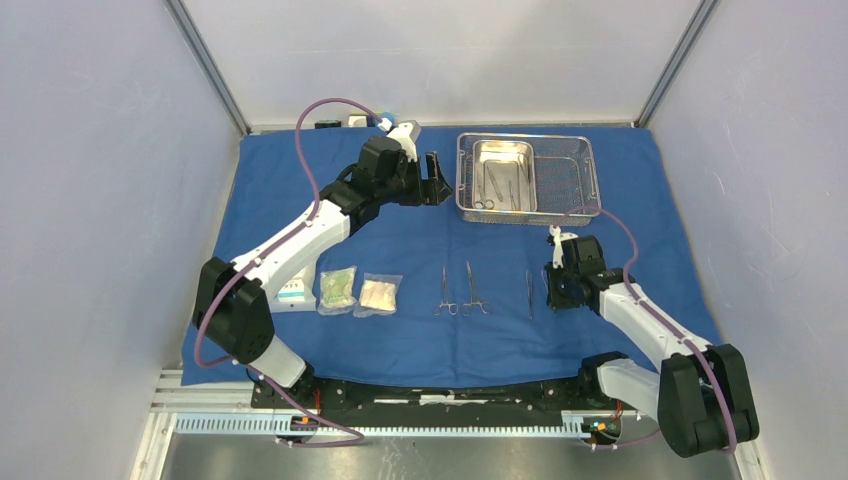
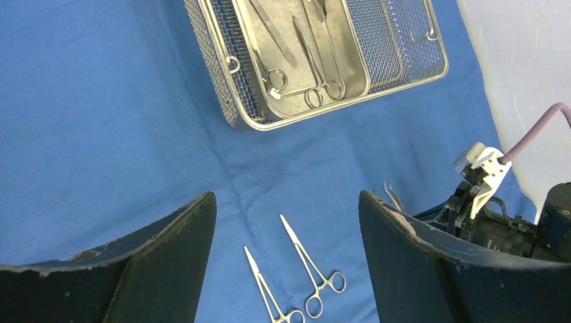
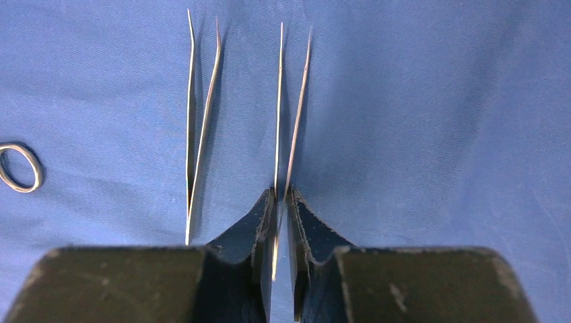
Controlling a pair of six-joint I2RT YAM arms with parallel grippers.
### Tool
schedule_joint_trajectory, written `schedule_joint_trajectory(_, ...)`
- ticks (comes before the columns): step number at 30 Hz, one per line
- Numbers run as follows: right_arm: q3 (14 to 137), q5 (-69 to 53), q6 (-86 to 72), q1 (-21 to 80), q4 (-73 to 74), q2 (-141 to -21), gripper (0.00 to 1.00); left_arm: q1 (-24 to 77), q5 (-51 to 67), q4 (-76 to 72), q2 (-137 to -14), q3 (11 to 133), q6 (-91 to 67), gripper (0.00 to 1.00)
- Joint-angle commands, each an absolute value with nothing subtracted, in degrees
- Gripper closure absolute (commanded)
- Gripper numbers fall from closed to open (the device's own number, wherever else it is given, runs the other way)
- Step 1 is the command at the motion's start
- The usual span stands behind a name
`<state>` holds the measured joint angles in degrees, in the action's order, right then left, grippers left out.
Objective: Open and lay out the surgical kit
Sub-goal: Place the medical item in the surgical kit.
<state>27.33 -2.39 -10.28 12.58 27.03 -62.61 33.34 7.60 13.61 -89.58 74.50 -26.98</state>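
— At the left end of the blue cloth (image 1: 420,240), which lies fully spread over the surface, what do you count?
— Three packets (image 1: 338,290), side by side. The leftmost is partly hidden under the left arm. I think they are put in a row near the front so that each one is seen apart.
— And the left hand (image 2: 286,198)?
— It is empty, with its fingers spread wide. It hangs over the cloth just beside the left end of the mesh tray (image 1: 580,170). Probably it is ready to take the next piece.
— What comes next to the right?
— Two ring-handled clamps (image 1: 445,293), close together but not touching, handles toward the near edge. Then two tweezers. The first tweezers (image 3: 191,202) lie free, and the second tweezers (image 3: 278,121) are just beside them, almost parallel.
— Who holds the second pair?
— The right hand (image 3: 283,196). Its fingers are pressed nearly together and pinch the joined end, low at the cloth. It seems to me that it sets them in line with the others.
— And the tray?
— One tray, at the far right part of the cloth, with one inner pan (image 1: 502,150) in its left half. At least three instruments (image 2: 275,33) are in the pan, so the laying out is not finished. The exact number I cannot tell.
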Motion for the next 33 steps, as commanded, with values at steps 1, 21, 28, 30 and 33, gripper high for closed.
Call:
schedule_joint_trajectory(1, 29.4, -0.6, -10.3, 12.3, 26.9, -63.1, 0.82, 33.1, 7.6, 12.4, -89.6, 76.5, -27.0, 0.16)
schedule_joint_trajectory(21, 31.7, -3.7, -9.9, 12.5, 28.8, -62.9, 0.83, 33.1, 7.4, 12.3, -88.9, 76.0, -26.8, 0.15)
schedule_joint_trajectory(28, 33.0, -2.8, -9.0, 12.8, 28.8, -63.1, 0.84, 33.1, 7.3, 12.2, -88.4, 75.7, -26.6, 0.15)
schedule_joint_trajectory(30, 33.0, -2.3, -8.7, 12.9, 28.8, -62.9, 0.83, 33.1, 7.3, 12.2, -88.3, 75.5, -26.6, 0.15)
schedule_joint_trajectory(33, 32.5, -2.1, -8.1, 12.9, 28.9, -62.5, 0.80, 33.1, 7.2, 12.0, -88.1, 75.2, -26.5, 0.15)
